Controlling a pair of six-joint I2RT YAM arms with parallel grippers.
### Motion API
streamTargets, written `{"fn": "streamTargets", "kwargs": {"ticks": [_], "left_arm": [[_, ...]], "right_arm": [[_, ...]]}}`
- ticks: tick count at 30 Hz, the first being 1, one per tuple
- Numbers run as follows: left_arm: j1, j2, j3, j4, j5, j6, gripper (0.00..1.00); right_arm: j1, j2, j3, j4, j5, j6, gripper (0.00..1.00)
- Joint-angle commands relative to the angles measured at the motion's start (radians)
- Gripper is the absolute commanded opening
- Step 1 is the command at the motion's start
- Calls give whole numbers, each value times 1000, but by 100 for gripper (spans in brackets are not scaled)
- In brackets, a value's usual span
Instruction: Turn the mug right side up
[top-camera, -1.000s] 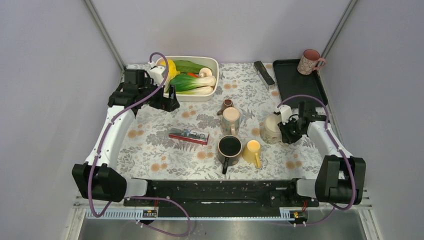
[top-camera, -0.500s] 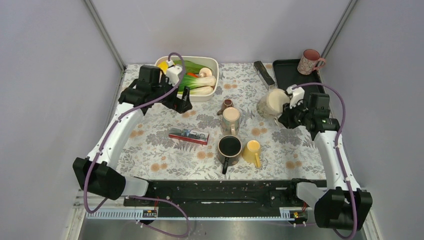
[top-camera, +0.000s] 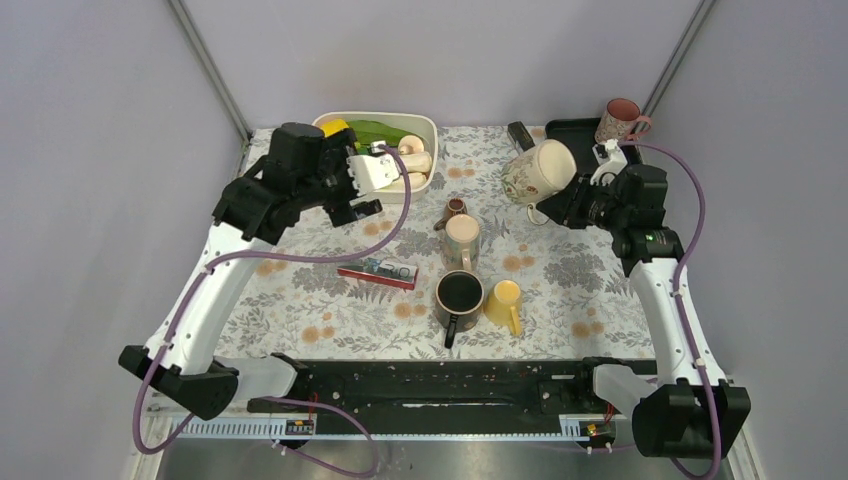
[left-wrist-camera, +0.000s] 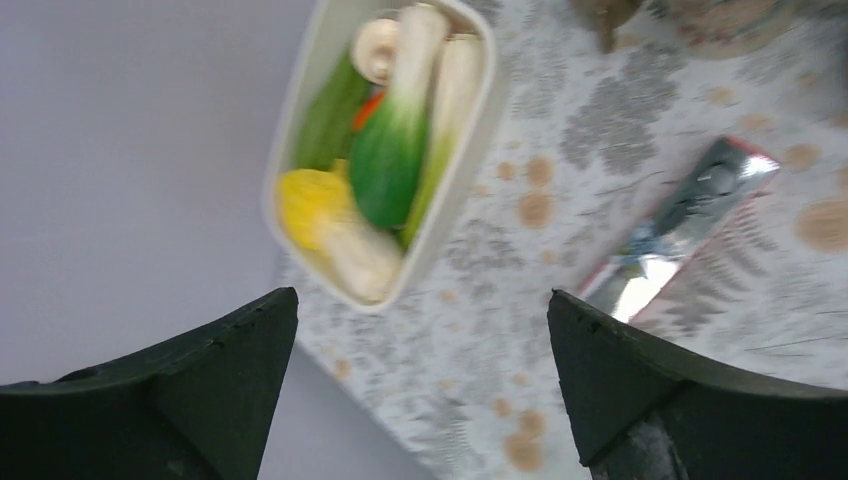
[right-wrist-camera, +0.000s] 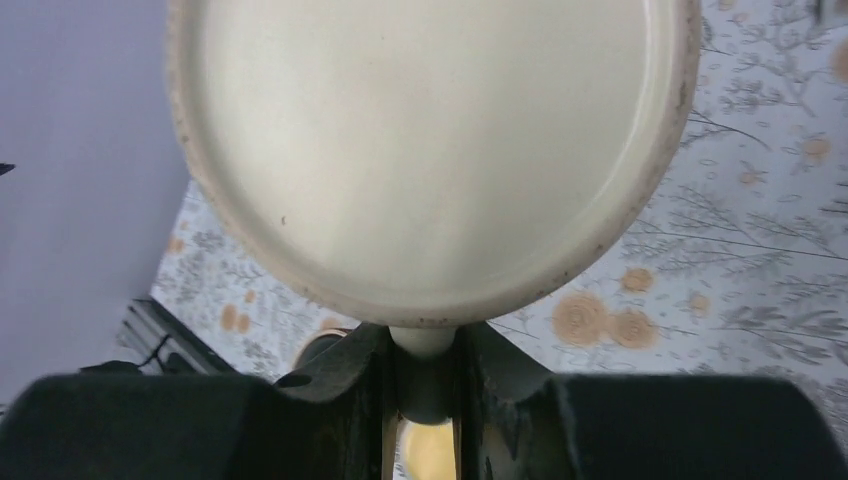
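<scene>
Six mugs (top-camera: 459, 293) counted. Right gripper (right-wrist-camera: 422, 372) was clamped on the handle of the cream floral ceramic mug (top-camera: 538, 172); left gripper (left-wrist-camera: 422, 300) gaped wide, holding nothing.

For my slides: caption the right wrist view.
Right gripper clamps the handle of a cream ceramic mug, its base filling the frame above the floral tablecloth.

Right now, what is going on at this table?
The right tool is shut on the handle of a cream floral mug and holds it in the air over the far right of the table, tilted on its side, not yet upright. The left tool is open and empty, hovering near the white dish of vegetables.
</scene>
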Motion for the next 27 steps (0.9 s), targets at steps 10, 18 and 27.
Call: {"fn": "streamTargets", "kwargs": {"ticks": [10, 18, 27], "left_arm": [[-202, 90, -266, 988, 253, 1031, 99], [-333, 184, -378, 1283, 232, 694, 99], [-427, 101, -463, 1148, 118, 438, 99]], "right_arm": [[22, -53, -26, 343, -83, 300, 0], [24, -41, -60, 584, -103, 492, 0], [27, -52, -73, 774, -38, 660, 0]]}}
